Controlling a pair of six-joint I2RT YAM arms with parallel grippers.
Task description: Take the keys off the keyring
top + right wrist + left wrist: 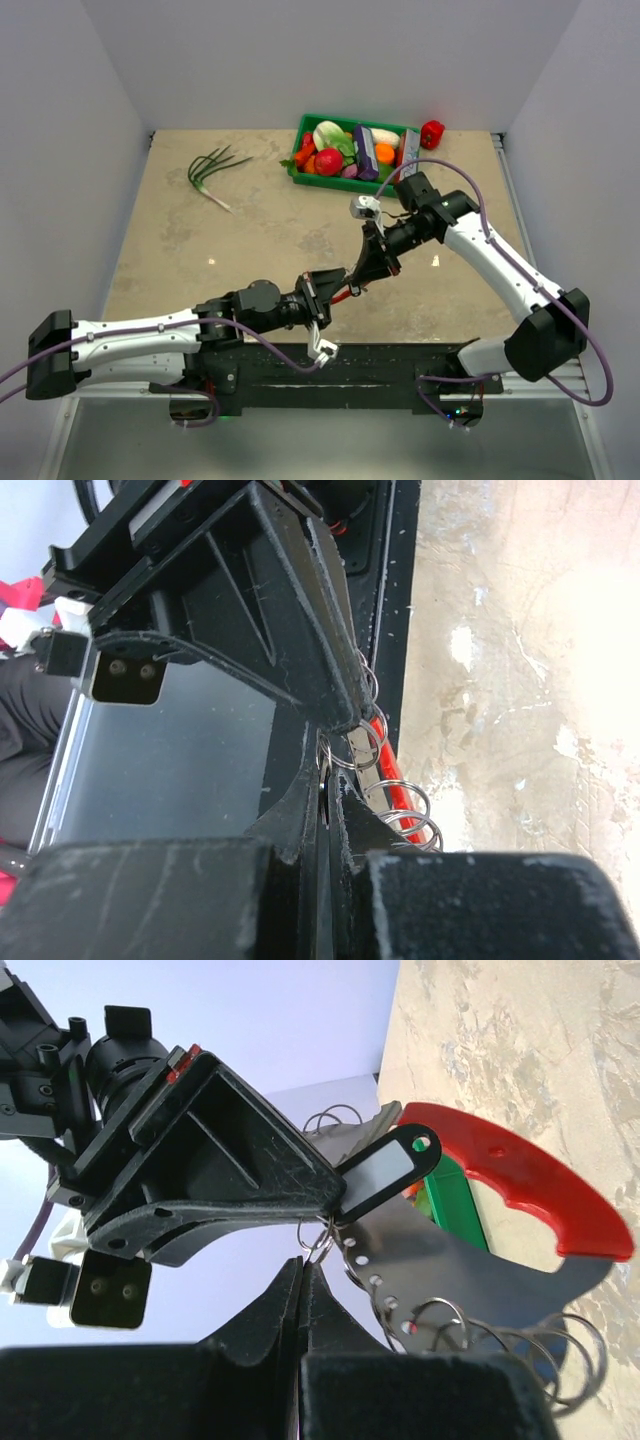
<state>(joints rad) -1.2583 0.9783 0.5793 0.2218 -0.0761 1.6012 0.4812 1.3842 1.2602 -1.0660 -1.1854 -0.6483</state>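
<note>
Our left gripper [303, 1278] has its 2 fingers pressed flat together, and a thin wire loop of the keyring [318, 1237] comes out just past their tips, so we judge it pinched there. The right gripper [332, 1210] meets it tip to tip from the opposite side, jaws likewise closed, and seems to nip the same loop where the black label tag [384, 1174] hangs. Both arms are therefore equally near, and the ring sits between the 2 pairs of fingertips, lifted off the table [500, 1040]. In the top view the grippers line up from lower left to upper right. In the left wrist view the rest of the bunch trails off to the right of that joint: a grey plate [440, 1255] with a row of holes, the red curved tag [520, 1185] along its far edge, and several loose wire rings [452, 1324] below. We cannot pick out the keys with certainty; a grey sliver [352, 1138] above the black tag may be 1. We judge that the coming move depends on the left gripper letting go while the right keeps hold.
</note>
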